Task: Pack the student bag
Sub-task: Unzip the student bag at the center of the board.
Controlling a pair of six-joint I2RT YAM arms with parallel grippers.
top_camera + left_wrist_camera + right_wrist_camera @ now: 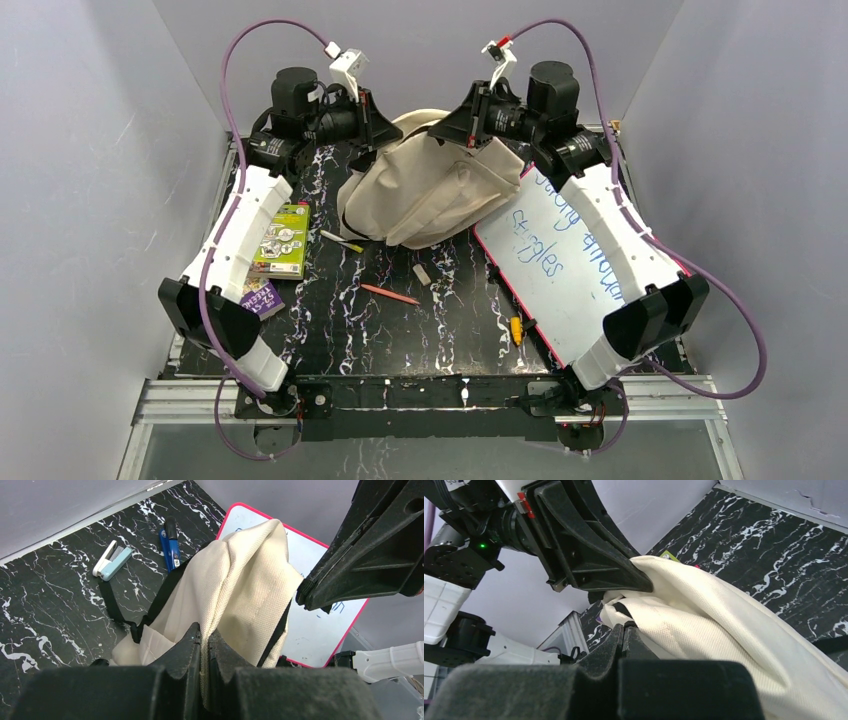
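Nearest you, a pencil (390,294), eraser (421,274) and pen (341,241) lie loose on the table (340,340), not yet packed. The whiteboard (575,260) lies to their right. Beyond them the bag (430,190) slumps at the far middle, by the whiteboard's far corner. Your left gripper (204,642) is pinched tight on a fold of its cream fabric. Your right gripper (623,630) is clamped on the cloth too, close by. This looks like the opening step, so next draw the two pinches apart to spread the mouth. Folds hide the zipper and opening. A stapler (112,560) behind the bag shows only from the left wrist.
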